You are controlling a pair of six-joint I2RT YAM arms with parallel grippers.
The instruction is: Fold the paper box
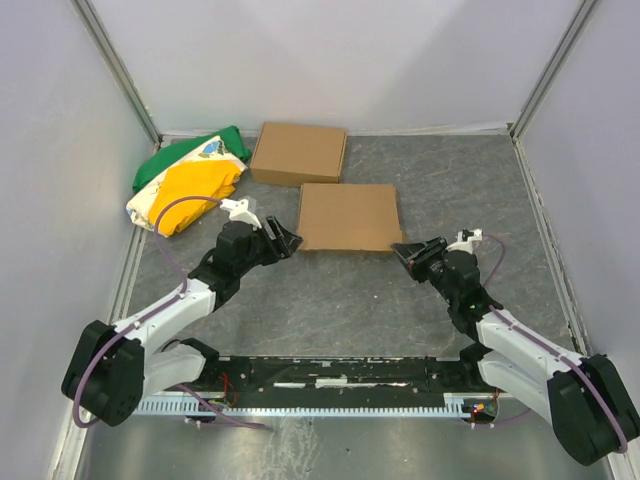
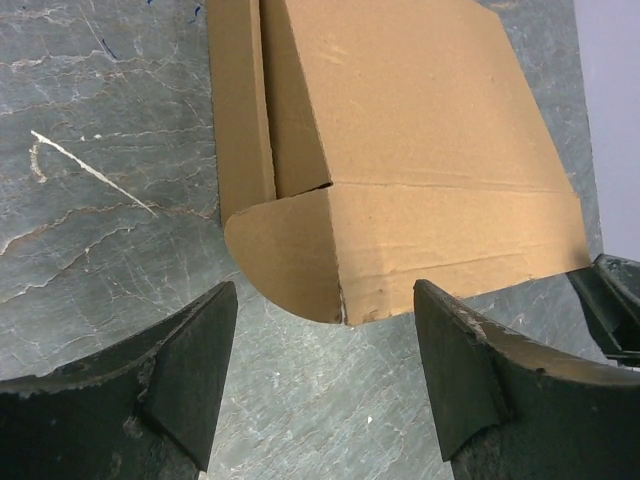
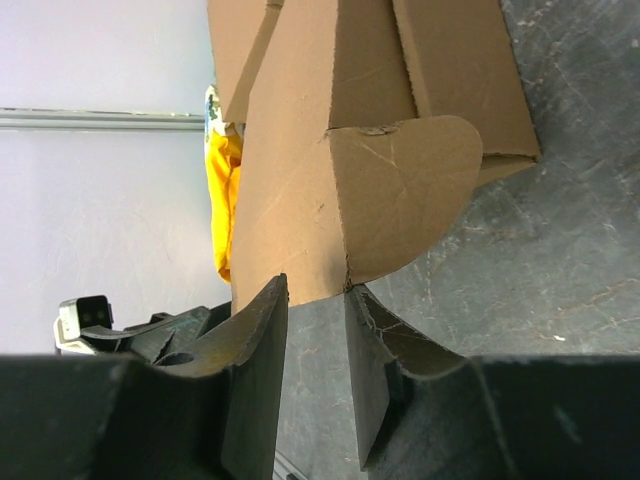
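The left claw (image 1: 294, 240) gapes wide and empty at the paper box's (image 1: 348, 216) 8 o'clock corner, while the right claw (image 1: 402, 249), narrowly parted at 4 o'clock, meets its flap edge, grip unclear.

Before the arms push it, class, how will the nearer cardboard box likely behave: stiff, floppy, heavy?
Probably light: the paper box is thin sheet and looks hollow. Its panels seem stiff, yet the rounded tab sticks out loose, so it would likely hinge at its crease. Low and flat, it would probably slide rather than tip.
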